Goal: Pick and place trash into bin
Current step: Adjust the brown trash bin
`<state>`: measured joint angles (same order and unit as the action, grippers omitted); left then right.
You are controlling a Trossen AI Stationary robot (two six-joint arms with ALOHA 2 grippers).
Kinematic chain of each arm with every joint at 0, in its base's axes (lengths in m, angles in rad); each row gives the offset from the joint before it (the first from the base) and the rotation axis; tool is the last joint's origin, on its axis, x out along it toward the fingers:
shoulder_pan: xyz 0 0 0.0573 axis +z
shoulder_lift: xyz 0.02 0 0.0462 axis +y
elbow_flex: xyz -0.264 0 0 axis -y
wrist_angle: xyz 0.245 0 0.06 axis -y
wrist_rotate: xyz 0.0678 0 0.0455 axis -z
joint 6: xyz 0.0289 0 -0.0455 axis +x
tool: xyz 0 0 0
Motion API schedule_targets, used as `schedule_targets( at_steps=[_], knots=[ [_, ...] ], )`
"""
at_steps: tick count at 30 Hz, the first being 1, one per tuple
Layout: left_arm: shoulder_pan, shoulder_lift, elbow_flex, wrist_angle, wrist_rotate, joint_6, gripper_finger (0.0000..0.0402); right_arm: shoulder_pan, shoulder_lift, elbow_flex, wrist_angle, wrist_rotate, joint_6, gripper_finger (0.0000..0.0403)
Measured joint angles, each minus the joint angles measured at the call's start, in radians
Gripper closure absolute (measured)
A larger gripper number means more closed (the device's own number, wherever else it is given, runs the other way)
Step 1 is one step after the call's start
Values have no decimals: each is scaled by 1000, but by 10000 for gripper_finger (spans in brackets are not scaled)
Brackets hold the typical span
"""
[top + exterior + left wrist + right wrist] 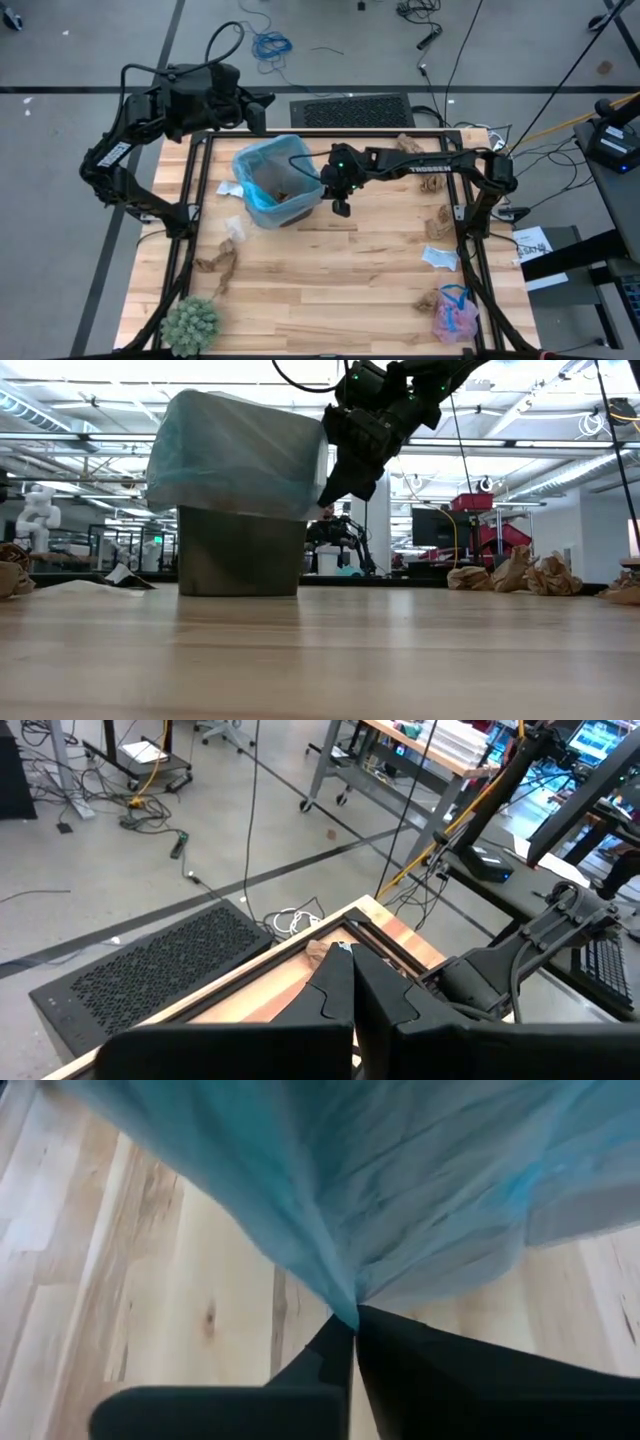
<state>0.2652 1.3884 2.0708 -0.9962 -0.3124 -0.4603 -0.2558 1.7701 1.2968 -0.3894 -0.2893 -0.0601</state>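
The bin (275, 185), a small dark wastebasket lined with a light-blue bag, stands on the table's far left-middle; it also shows in the low view (240, 555). Brown scrap lies inside it. My right gripper (341, 208) is at the bin's right side, shut on the bag's overhang. My left gripper (262, 108) is shut and empty, off the table's far edge. Brown paper wads (218, 262) (438, 222) (407, 143), white paper bits (440, 258) and a pink mesh puff (455, 315) lie on the table. My right gripper pinches the blue bag's hanging outer edge (352, 1308) between its two fingertips, at the bin's right side. The fingers slant down from above and from the right (335, 490). The plastic gathers into folds drawn toward the fingertips. The bin stands upright on the table.
A round green spiky plant (190, 325) sits at the near left corner. A white paper bit (232, 190) lies left of the bin. A dark metal frame (465, 230) runs around the table. Bare wood lies in the table's middle and near side.
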Motion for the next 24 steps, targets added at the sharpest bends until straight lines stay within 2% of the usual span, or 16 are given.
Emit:
schedule_targets(
  at_steps=[6, 11, 15, 17, 19, 21, 24],
  knots=[
    [-4, 2, 0, 0, 21, -3, 402, -7, -52, 0, -52, 4, 23, 318],
    [-4, 9, -1, 0, 121, 34, 402, -30, -112, -1, -90, 6, 34, 249],
    [-6, 24, -1, -2, 158, 50, 402, -56, -177, -1, -123, 6, 42, 215],
    [-6, 36, -1, -20, 143, 28, 402, -72, -214, -1, -146, 6, 42, 212],
    [-6, 47, -1, -88, 85, -26, 402, -89, -257, -1, -168, 6, 42, 224],
    [-2, 58, -1, -199, 22, -89, 402, -107, -306, -1, -192, 33, 42, 252],
    [-1, 78, -1, -444, -41, -231, 402, -130, -379, -1, -215, 92, 21, 315]
  ],
)
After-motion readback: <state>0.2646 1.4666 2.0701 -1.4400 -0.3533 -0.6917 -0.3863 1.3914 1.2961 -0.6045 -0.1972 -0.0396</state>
